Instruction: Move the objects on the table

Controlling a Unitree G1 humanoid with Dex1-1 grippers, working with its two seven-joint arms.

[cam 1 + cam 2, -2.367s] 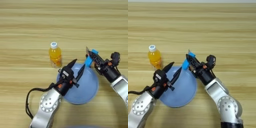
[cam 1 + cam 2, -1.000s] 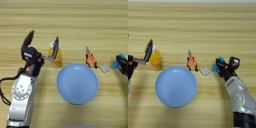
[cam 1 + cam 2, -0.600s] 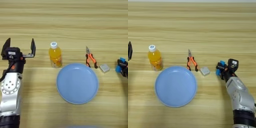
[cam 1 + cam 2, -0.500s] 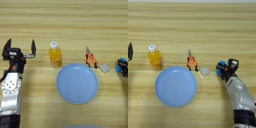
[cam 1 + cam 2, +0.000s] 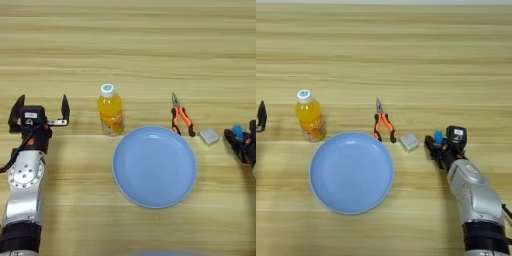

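Observation:
A small clear bottle [image 5: 111, 111] of orange liquid with a white cap stands upright on the wooden table [image 5: 128, 45], just behind the plate's left rim. My left gripper [image 5: 42, 103] is open at the left, well apart from the bottle, with nothing between its fingers. At the right, my right gripper [image 5: 436, 144] lies low on the table, opening around the small bright-blue bar [image 5: 439, 136]; only a bit of the bar shows.
A round light-blue plate [image 5: 154, 167] lies in the front middle. Orange-handled pliers [image 5: 180, 119] lie behind its right rim, with a small grey block [image 5: 209, 136] beside them, between the pliers and my right gripper.
Both arms have drawn away from over the plate. The left gripper swung out left past the bottle; the right moved right with the blue bar. Both have moved a little in the last half second.

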